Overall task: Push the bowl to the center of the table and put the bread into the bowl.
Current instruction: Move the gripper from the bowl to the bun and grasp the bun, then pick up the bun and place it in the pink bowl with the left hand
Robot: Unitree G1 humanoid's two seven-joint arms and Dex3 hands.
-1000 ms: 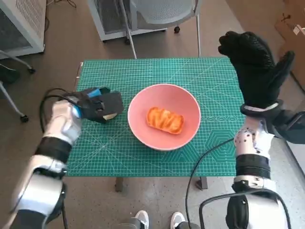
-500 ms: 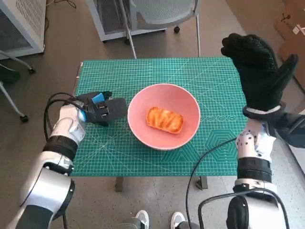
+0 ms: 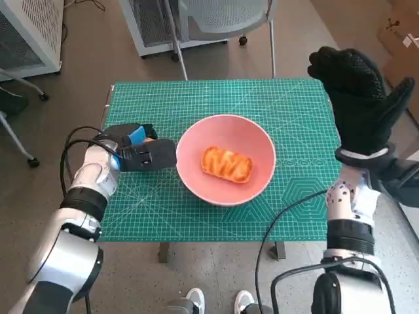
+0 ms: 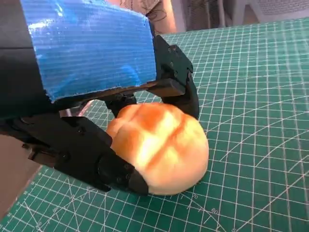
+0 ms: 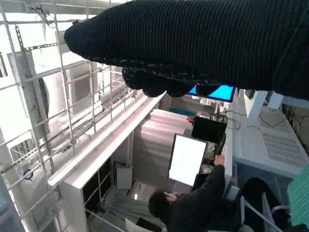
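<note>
- Two pieces of bread are in play: a glazed bread (image 3: 226, 164) already lies inside the pink bowl (image 3: 196, 140), and a round bun (image 4: 159, 145) sits in the left hand (image 3: 145, 154), as the left wrist view shows.
- The left hand's black fingers (image 4: 174, 82) are wrapped round the bun from its sides, holding it while its underside rests on, or only just clears, the green mat of the bench (image 3: 288, 104).
- Over the last second the left hand has slid toward the bowl; its fingertips are now just beside the near rim, where a second ago there was a clear gap of mat between them.
- The bowl has stayed put, ahead of the left hand and about mid-bench, so the push looks finished in my judgement.
- The right hand (image 3: 359, 98) hangs raised with its gloved fingers apart and nothing in it, well off to the bowl's far side; it has drifted slightly further from the bowl.
- Its wrist camera looks out into the room, where a person sits at a screen.
- What this likely means: the bun is on its way in. The next move calls for a lift over the rim, since pushing on at mat level could shove the bowl off centre.
</note>
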